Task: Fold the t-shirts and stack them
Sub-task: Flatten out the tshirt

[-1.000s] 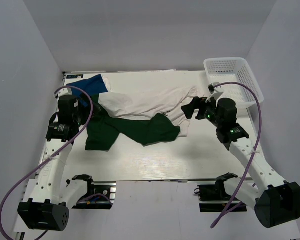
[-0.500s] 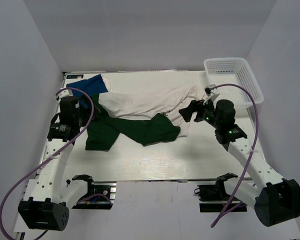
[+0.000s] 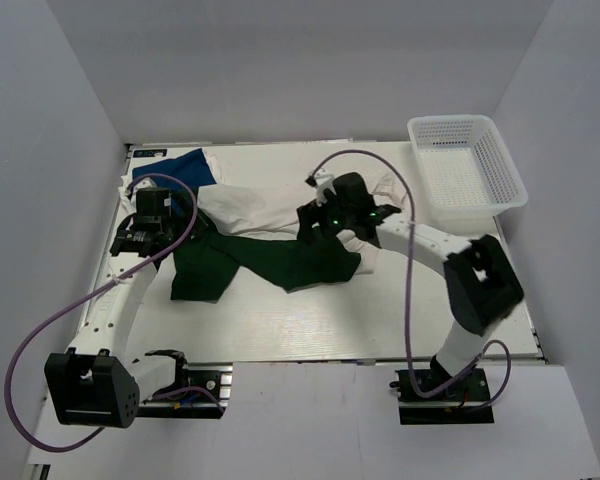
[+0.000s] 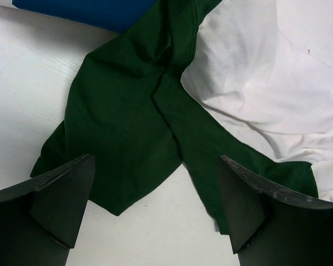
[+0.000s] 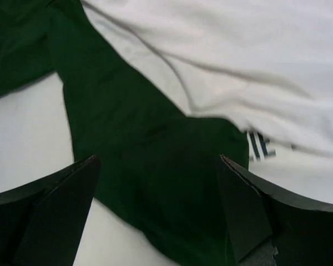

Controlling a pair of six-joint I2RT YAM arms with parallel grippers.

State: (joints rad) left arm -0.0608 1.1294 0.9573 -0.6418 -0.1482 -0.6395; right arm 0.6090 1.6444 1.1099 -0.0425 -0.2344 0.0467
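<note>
Three t-shirts lie tangled across the table's far half. The white t-shirt (image 3: 290, 205) spreads in the middle, the dark green t-shirt (image 3: 280, 262) lies crumpled over its near edge, and the royal blue t-shirt (image 3: 185, 168) shows at the far left. My left gripper (image 3: 163, 226) hovers open above the green cloth's left part (image 4: 122, 122), with white cloth (image 4: 255, 83) to its right; nothing sits between its fingers. My right gripper (image 3: 316, 226) is open just above the green shirt's right end (image 5: 155, 166), beside the white shirt (image 5: 238, 55) and its dark lettering.
A white mesh basket (image 3: 465, 160) stands at the far right corner, holding nothing that I can see. Bare white table (image 3: 310, 320) runs along the near side in front of the shirts. Grey walls close in on three sides.
The right arm has swung left from beside the basket to above the green shirt's right end. The left gripper has shifted slightly lower. Both stayed open; the shirts have not moved.
</note>
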